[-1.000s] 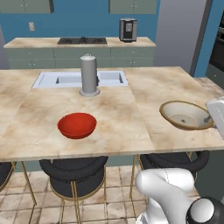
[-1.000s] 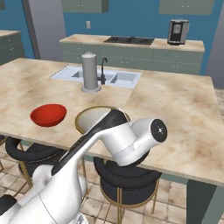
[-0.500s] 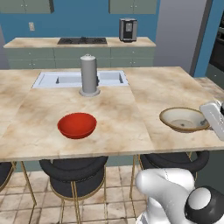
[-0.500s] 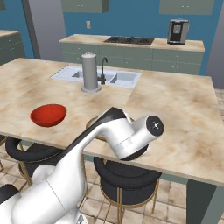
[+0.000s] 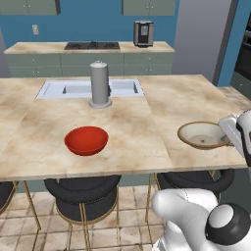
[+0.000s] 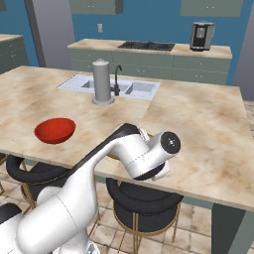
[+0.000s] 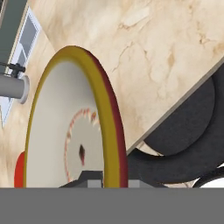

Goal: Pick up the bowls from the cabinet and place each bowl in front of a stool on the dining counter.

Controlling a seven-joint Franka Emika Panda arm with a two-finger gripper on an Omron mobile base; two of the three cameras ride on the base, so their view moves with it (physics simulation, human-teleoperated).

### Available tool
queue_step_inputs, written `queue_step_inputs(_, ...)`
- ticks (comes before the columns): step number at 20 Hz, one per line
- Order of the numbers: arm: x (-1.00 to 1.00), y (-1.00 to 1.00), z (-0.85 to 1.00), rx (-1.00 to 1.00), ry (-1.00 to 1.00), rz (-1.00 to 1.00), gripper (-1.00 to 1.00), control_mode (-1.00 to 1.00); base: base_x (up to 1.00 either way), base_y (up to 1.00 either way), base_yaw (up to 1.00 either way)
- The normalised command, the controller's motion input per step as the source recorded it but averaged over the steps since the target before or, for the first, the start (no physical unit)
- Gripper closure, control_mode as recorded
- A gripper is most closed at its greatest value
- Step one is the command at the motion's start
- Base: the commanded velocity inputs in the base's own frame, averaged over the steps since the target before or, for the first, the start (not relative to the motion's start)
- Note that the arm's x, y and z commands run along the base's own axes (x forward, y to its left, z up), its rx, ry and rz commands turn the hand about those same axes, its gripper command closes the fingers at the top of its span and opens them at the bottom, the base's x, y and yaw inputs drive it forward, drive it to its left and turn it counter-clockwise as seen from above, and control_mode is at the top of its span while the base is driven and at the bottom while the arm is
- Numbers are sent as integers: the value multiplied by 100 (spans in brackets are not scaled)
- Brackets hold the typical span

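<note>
The cream-white bowl [image 5: 202,135] with its tan-brown rim lies low over the dining counter [image 5: 147,112], near its front edge, above a black stool [image 5: 196,179]. Whether it touches the marble I cannot tell. My gripper [image 5: 228,136] is shut on its right rim. In the hand view the rim of this bowl [image 7: 65,131] runs down between the fingertips of the gripper [image 7: 109,183]. The red bowl [image 5: 86,140] rests on the counter to the left, in front of another stool [image 5: 81,188]. From the right base view the red bowl [image 6: 55,130] shows and my arm hides the cream one.
A grey cylindrical object [image 5: 99,84] stands by the inset sink [image 5: 73,88] at the counter's middle. A coffee machine [image 5: 143,33] sits on the far wall worktop. The counter's front edge lies close to my hand.
The cream bowl and my gripper have come down and slightly left toward the counter's front edge. The red bowl has stayed put.
</note>
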Motion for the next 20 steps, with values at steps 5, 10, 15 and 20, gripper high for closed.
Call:
queue_step_inputs(5, 21, -23, -8, 2, -1, 0, 100, -100, 0, 0, 0)
queue_step_inputs(10, 22, -18, -16, 0, 0, 0, 100, -100, 0, 0, 0)
queue_step_inputs(15, 27, -7, -25, 0, 0, 0, 100, -100, 0, 0, 0)
queue_step_inputs(20, 36, 0, -30, 0, -1, 0, 100, -100, 0, 0, 0)
